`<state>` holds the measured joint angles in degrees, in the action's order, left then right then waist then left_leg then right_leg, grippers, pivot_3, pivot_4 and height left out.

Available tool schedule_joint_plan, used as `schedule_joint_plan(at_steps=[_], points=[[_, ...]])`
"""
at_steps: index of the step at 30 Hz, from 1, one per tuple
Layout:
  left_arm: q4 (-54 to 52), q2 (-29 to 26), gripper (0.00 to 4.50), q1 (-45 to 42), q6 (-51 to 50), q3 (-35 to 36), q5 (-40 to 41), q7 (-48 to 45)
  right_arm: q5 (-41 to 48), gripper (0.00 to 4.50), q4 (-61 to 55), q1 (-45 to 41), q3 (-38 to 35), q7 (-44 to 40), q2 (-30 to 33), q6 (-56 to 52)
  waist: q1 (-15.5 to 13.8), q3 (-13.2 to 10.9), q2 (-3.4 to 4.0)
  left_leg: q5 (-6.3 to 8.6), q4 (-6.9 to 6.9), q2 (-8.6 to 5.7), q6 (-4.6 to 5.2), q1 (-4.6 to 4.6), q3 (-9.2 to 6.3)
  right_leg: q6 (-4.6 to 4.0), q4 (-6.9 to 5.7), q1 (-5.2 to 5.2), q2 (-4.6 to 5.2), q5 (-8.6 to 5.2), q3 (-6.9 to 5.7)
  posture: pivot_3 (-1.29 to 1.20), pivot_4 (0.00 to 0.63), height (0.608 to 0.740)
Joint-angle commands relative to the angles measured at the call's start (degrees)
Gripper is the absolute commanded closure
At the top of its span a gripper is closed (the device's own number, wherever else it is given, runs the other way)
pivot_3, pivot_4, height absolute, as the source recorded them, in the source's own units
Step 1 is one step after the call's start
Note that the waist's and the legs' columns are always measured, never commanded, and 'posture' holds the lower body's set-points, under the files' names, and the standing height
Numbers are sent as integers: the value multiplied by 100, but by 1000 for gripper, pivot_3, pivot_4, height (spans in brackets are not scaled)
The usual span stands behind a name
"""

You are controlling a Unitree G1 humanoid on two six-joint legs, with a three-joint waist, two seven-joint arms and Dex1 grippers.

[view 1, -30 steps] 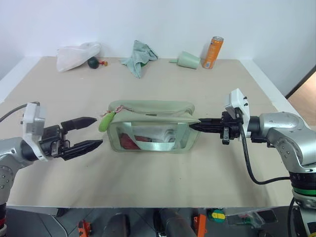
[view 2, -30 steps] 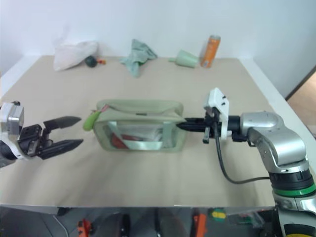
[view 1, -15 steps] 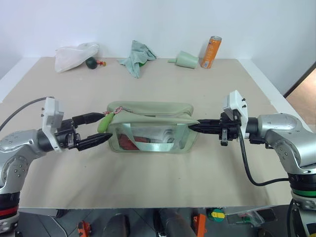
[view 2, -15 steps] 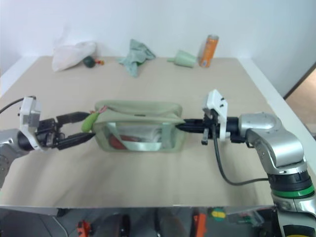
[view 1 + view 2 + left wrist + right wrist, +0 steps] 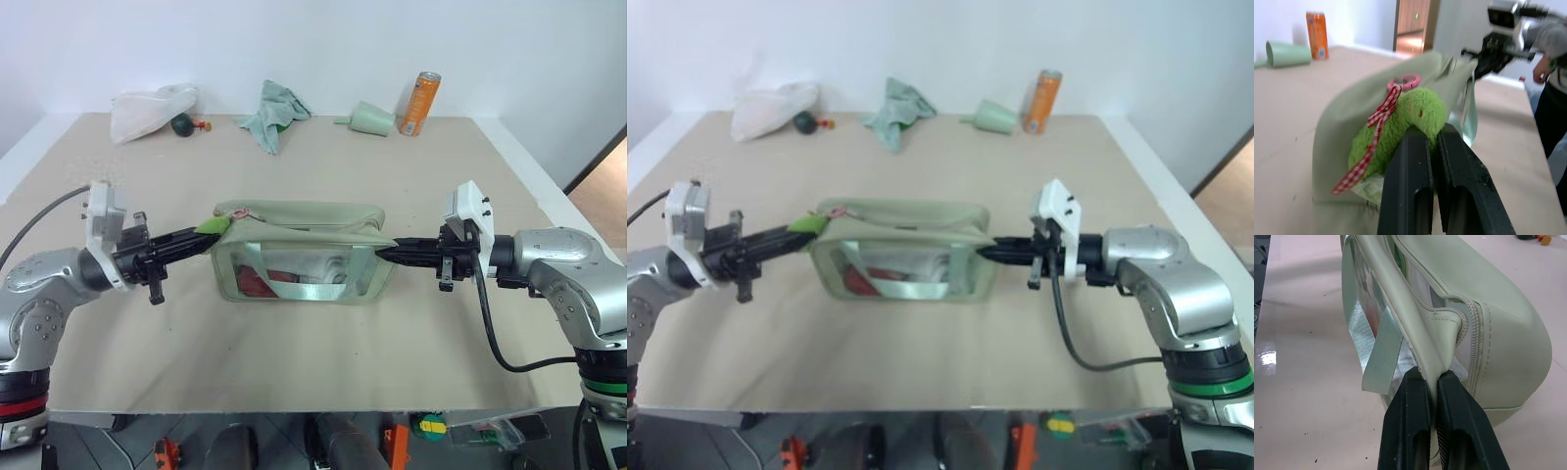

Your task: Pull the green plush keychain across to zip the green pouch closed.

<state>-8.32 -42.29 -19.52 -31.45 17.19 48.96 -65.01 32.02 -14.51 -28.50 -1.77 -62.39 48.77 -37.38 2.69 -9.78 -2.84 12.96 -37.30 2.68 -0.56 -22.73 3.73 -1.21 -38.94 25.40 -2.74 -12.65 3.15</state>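
The green pouch (image 5: 299, 257), pale sage with clear side panels, stands mid-table. At its left end hangs the green plush keychain (image 5: 212, 227), lime and fuzzy, with a red-and-white checked cord (image 5: 1382, 111). My left gripper (image 5: 203, 235) is shut on the plush; in the left wrist view both fingers pinch the keychain (image 5: 1400, 127) low on its fuzzy body. From the right, my right gripper (image 5: 384, 252) is shut on a flap of the pouch's right end (image 5: 1440, 352), beside the zipper's end.
Along the far edge sit a white bag (image 5: 152, 108), a small dark green ball (image 5: 182, 123), a teal cloth (image 5: 276, 112), a pale green cone (image 5: 372, 118) and an orange can (image 5: 421, 102).
My left gripper came in from the left with its fingers apart and has shut on the plush keychain, lifting it slightly. The right gripper kept its hold on the pouch's end.
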Motion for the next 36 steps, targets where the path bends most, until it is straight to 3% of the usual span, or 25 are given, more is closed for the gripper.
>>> schedule_joint_plan(at_steps=[1,4,16,29,36], points=[[36,49,4459,-395,-89,374,419,180,-43,4500,-62,-42,-7,-36,56,69,-1,0,0,0,0,0,0,0,-1,1,0,0,0,1,0,0,150,740],[115,131,4459,-651,-133,347,503,283,-74,4500,-33,-61,18,-48,40,95,0,0,0,0,-2,-2,0,0,-2,2,0,-1,-1,1,-1,0,150,740],[437,652,4459,-1796,102,-1710,-934,-64,-58,4500,-213,35,-32,89,-26,55,0,1,-2,0,-1,-4,0,7,0,8,0,-8,-8,5,11,0,150,740],[243,622,78,-1787,-256,-1174,-318,-431,37,4500,-458,290,-214,268,20,-42,-1,1,-1,0,-12,-11,0,9,3,17,1,-16,4,9,13,0,150,740],[250,552,26,-1880,-774,-21,847,53,14,4500,-390,189,-91,264,-36,-5,4,0,-1,0,-5,0,0,8,-2,11,0,-10,-9,5,8,0,150,740]])
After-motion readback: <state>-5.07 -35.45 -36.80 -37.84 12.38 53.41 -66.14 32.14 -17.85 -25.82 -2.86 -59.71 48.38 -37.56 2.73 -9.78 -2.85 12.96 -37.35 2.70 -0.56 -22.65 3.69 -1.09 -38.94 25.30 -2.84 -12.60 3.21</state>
